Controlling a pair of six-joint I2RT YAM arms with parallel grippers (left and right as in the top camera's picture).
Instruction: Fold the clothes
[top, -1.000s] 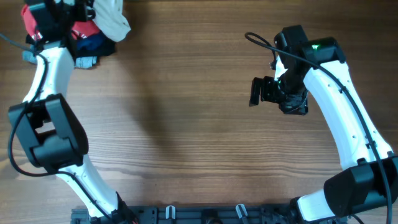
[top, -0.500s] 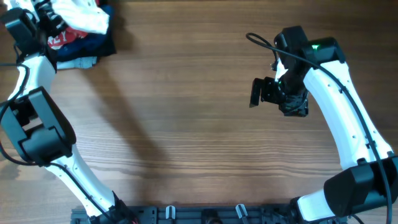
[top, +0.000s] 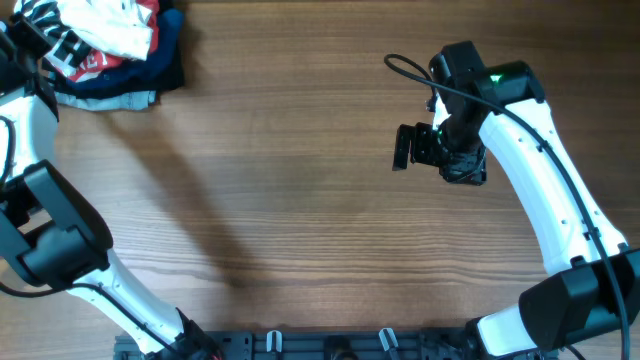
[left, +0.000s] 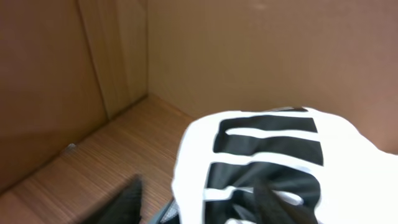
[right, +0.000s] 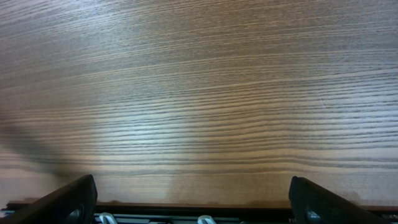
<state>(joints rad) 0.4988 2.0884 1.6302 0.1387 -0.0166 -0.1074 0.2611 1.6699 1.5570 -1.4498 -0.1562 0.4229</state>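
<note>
The white T-shirt (top: 105, 25) lies bunched on top of a pile of garments in the table's far left corner. In the left wrist view its bold black lettering (left: 267, 146) faces up. My left gripper (left: 199, 202) hovers right over it with its jaws parted. One dark finger (left: 127, 199) is over bare wood and the other finger (left: 267, 199) is above the lettered cloth, with the shirt's edge between them. In the overhead view, my right gripper (top: 405, 148) hangs open above bare table on the right. Nothing is between its fingers (right: 68, 199).
Under the white shirt are a red shirt with white letters (top: 95, 62), dark navy garments (top: 168, 60) and a light-blue one (top: 130, 98). Brown cardboard walls (left: 249, 50) rise behind the corner. A black rail (top: 330, 345) runs along the table's near edge.
My left arm swung left toward the corner, carrying the white shirt over the pile, and its jaws parted from shut. My right arm shifted slightly left, still open.
</note>
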